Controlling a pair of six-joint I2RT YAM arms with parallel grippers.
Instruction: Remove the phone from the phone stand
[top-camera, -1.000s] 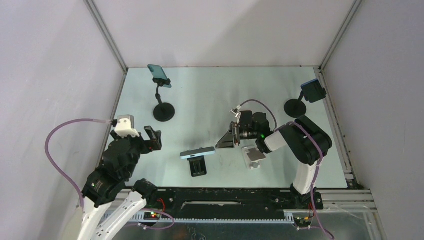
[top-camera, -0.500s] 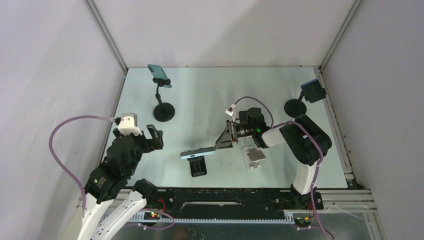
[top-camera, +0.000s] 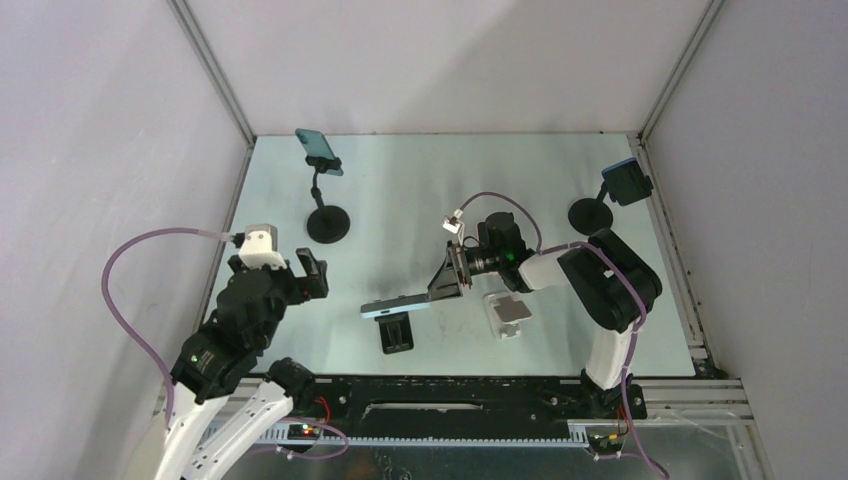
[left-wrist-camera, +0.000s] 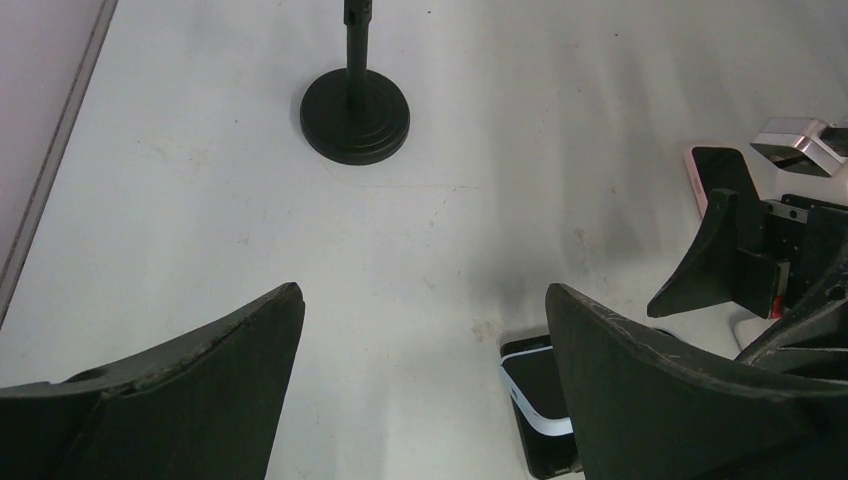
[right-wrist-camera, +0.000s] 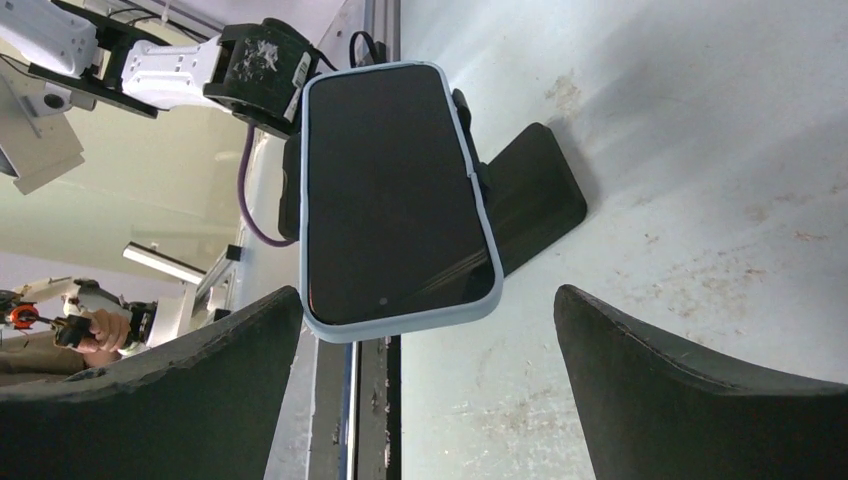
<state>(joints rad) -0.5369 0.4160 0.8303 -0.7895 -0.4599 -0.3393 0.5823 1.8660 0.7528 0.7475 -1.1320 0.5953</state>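
Note:
A phone in a light blue case (top-camera: 395, 305) is propped up on a low black stand (top-camera: 398, 335) at the table's front middle. The right wrist view shows its dark screen (right-wrist-camera: 390, 190) and the stand (right-wrist-camera: 535, 195) behind it. My right gripper (top-camera: 445, 282) is open just right of the phone. Its fingers (right-wrist-camera: 200, 390) flank the phone's near end without touching it, and the gripper's gap (right-wrist-camera: 425, 330) is empty. My left gripper (top-camera: 310, 278) is open and empty, left of the phone. The phone's end (left-wrist-camera: 535, 385) shows beside its right finger (left-wrist-camera: 680, 390).
A teal phone (top-camera: 320, 150) sits on a gooseneck stand with a round base (top-camera: 328, 222) at the back left. Another clamped phone (top-camera: 628, 183) and round base (top-camera: 590, 213) stand at the back right. A silver stand (top-camera: 508, 315) sits under my right arm.
My right gripper has moved left, closer to the phone's right end. My left arm has shifted slightly right. The phone has not moved.

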